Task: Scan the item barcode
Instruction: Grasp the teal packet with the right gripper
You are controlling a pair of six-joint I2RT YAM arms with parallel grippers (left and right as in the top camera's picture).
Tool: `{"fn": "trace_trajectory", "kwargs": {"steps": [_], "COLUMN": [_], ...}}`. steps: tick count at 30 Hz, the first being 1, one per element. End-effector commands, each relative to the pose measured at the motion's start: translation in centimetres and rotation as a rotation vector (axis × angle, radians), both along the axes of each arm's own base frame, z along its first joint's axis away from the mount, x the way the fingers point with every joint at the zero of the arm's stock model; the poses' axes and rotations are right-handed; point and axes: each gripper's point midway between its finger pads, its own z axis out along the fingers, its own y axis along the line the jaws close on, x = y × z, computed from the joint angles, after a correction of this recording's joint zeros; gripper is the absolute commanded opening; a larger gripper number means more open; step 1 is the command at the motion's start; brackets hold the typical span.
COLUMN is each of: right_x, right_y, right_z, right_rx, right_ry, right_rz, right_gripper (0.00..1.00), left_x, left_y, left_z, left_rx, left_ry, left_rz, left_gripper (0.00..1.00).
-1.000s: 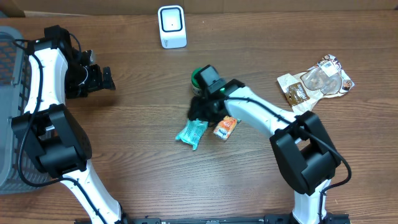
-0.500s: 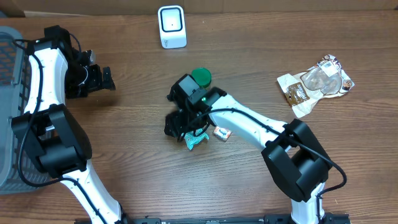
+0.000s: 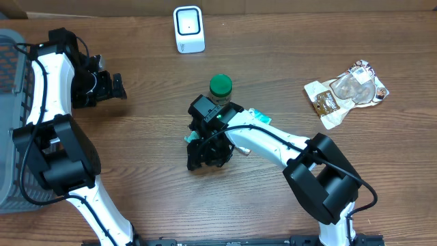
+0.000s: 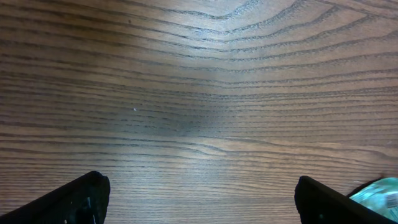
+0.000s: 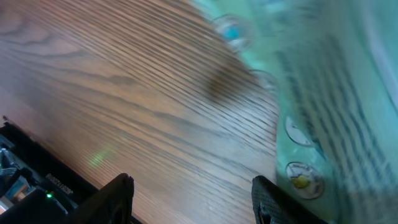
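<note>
- Packet (image 5: 329, 106), teal, lies mid-table under the right gripper (image 5: 194, 190), blurred and close beside one finger.
- Its fingers stand half apart with only wood between them; nothing is gripped, so it is likely lining up a pick.
- Scanner (image 3: 189, 29) stands at the far edge, well apart, and the barcode must get there.
- Left gripper (image 4: 199, 196) hangs spread wide over the table, out of the way.

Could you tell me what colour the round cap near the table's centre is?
Green; the round cap shows best in the overhead view.
</note>
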Motion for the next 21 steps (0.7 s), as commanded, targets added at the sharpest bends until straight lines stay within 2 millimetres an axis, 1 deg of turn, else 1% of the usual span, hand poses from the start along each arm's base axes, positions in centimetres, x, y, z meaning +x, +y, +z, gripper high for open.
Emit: {"fn": "trace_trajectory", "kwargs": {"steps": [1,3,6,9,11,13,16,18,19,21], "right_x": [1.5,2.5,2.9,3.2,3.4,3.8,5.0,6.7,7.5,8.9], "right_y": [-1.6,-2.3,-2.1,-1.7,-1.7,-2.0,-3.5,-5.8,-6.9,-8.9], "right_z": [-0.1,0.0,0.7,2.5,4.3,6.5,9.5,10.9,11.1,11.1], "right_rx": [-0.034,-0.025,0.024,0.051,0.068,0.081,0.088,0.060,0.035,0.005], "right_ry": [-0.010,-0.003,0.002,-0.019,-0.040,-0.067,-0.120,-0.175,-0.194,-0.211], "right_rz": [-0.062,-0.096,-0.073,-0.045,-0.020,-0.003,-0.003,-0.034,-0.060,-0.113], "right_gripper": [0.59,0.59,0.59,0.59,0.60,0.61,0.65,0.67,0.70,0.71], "left_x": [0.3,0.3,0.3,0.3,0.3,0.3,0.3,0.3,0.3,0.3], "left_y": [0.0,0.0,0.0,0.0,0.0,0.0,0.0,0.0,0.0,0.0], "left_z": [0.8,0.8,0.8,0.8,0.8,0.8,0.8,0.8,0.8,0.8], "left_rx": [0.007,0.007,0.006,0.007,0.006,0.007,0.007,0.006,0.006,0.007], "left_ry": [-0.023,-0.023,-0.023,-0.023,-0.023,-0.023,-0.023,-0.023,-0.023,-0.023], "left_rz": [-0.004,-0.004,-0.004,-0.004,-0.004,-0.004,-0.004,-0.004,-0.004,-0.004], "left_gripper": [1.00,1.00,0.99,0.99,0.99,0.99,1.00,1.00,1.00,1.00]}}
